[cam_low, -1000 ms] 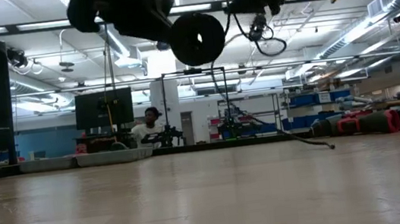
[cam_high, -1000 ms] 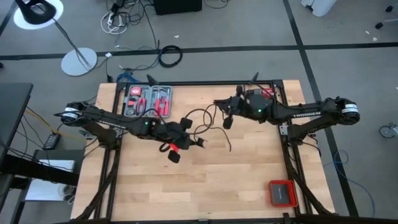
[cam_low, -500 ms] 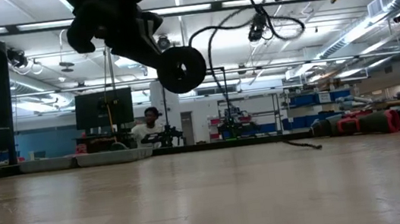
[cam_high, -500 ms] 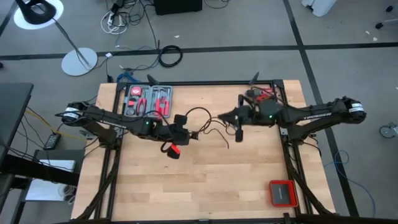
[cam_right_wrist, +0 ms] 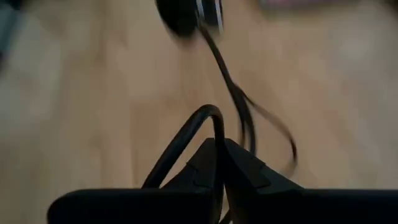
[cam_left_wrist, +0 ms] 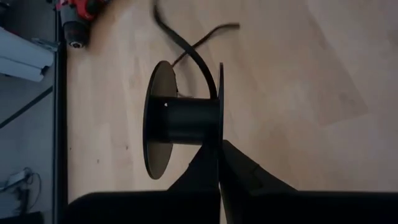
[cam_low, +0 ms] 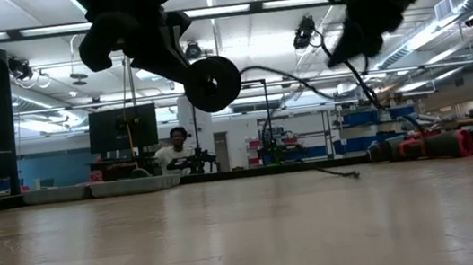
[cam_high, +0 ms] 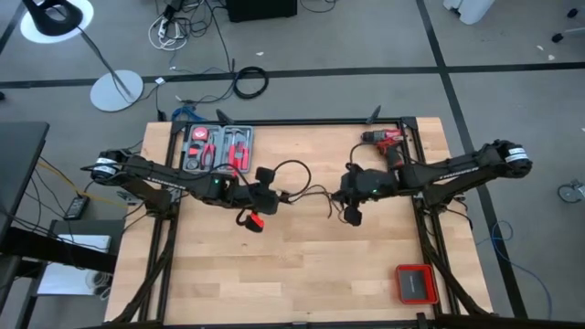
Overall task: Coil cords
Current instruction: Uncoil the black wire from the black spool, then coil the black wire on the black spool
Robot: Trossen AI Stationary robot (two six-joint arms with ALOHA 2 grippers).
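Our left gripper [cam_high: 265,203] hangs left of centre in the overhead picture, fingers [cam_left_wrist: 214,171] pressed together on the rim of a black spool [cam_left_wrist: 180,118], which it holds up off the surface [cam_high: 302,274]. Our right gripper [cam_high: 352,203] sits just right of centre, fingers pinching the thin black cord [cam_high: 306,187], which loops up from between them in its wrist picture.

A second ago the right gripper was up near the upper middle of the overhead frame, close to the red drill [cam_high: 388,140], with the cord hanging in a loose tangle between the two arms. Since then it has swung down and slightly to the right, and the drill now lies uncovered in the upper right. The cord has drawn tighter: it now arcs from the spool up over a small loop and runs across to the right gripper, with a short tail trailing onto the surface, visible low in the table-level picture. The spool has barely shifted.

We judge this as one sweep of a winding motion, the right arm carrying the cord around while the left keeps the spool steady. From the left wrist picture the spool's core looks bare apart from one strand crossing the flange, so we think most of the coiling is still ahead.

The tool case [cam_high: 218,148] rests at the upper left and a small red box [cam_high: 413,283] at the lower right.
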